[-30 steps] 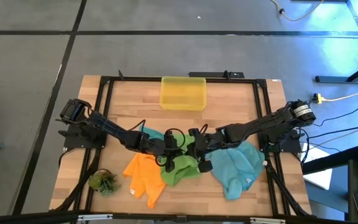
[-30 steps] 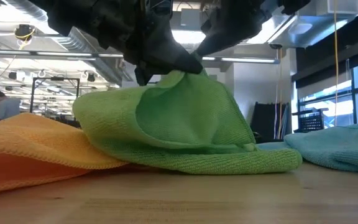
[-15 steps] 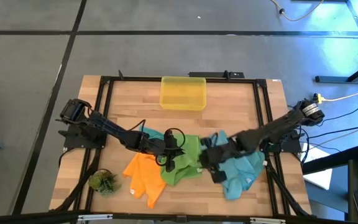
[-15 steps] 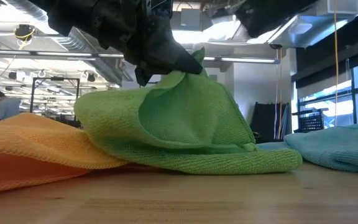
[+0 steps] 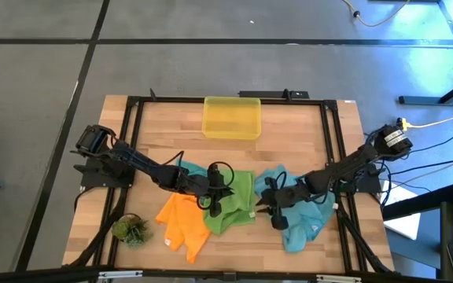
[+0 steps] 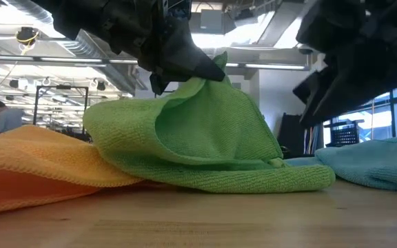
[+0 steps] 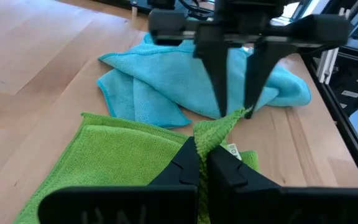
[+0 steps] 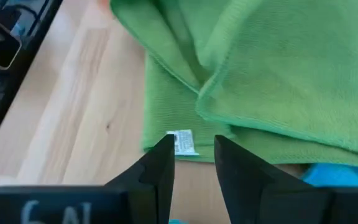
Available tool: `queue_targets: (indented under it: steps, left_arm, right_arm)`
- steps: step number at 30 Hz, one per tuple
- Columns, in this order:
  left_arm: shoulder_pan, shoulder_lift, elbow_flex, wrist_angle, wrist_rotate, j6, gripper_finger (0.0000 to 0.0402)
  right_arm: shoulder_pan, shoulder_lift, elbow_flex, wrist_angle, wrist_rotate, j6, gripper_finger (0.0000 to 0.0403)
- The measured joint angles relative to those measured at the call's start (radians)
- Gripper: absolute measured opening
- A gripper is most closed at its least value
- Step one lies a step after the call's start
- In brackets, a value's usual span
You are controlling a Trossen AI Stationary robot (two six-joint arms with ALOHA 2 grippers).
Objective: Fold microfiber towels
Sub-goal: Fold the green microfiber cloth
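While your left gripper [image 7: 197,163] stays pinched shut on a raised corner of the green towel [image 5: 230,203], that cloth stands tented above the table [image 5: 305,130] at the centre front, most likely so the lifted edge can be carried over for a fold.

Your right gripper [image 8: 192,158] hangs just beside the green towel's near edge, by its small white tag [image 8: 181,142], with its fingers [image 8: 159,163] partly apart and nothing between them; it appears placed to take a second corner, though that is a judgement only.

Towels, counted in the high view:
- green, one, held as above, its lower layers lying doubled on the wood.
- orange towel [image 5: 181,222], one, crumpled, touching the green towel on your left arm's side.
- teal-blue towel [image 5: 305,216], one, bunched under your right arm.
- second teal-blue towel [image 5: 193,169], one, mostly hidden beneath your left arm.

None lies folded flat.

Other items, one each: yellow bin [image 5: 231,117] at the table's far edge, well apart from the cloths; plant tuft [image 5: 130,229] at the front left corner.
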Motion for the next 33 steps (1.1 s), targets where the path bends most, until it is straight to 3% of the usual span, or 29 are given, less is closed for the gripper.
queue_targets:
  steps: [10, 17, 33]
  left_arm:
    - [0.018, 0.000, 0.000, 0.001, -0.001, 0.005, 0.0000]
    - [0.018, 0.000, 0.000, 0.001, -0.001, 0.009, 0.0000]
    - [0.017, 0.000, 0.000, 0.001, 0.000, 0.009, 0.0000]
  right_arm:
    - [-0.077, 0.000, -0.069, 0.070, 0.023, 0.016, 0.0115]
    - [-0.077, 0.002, -0.069, 0.123, -0.018, 0.019, 0.0115]
    - [-0.078, 0.141, -0.069, 0.244, -0.067, 0.022, 0.0115]
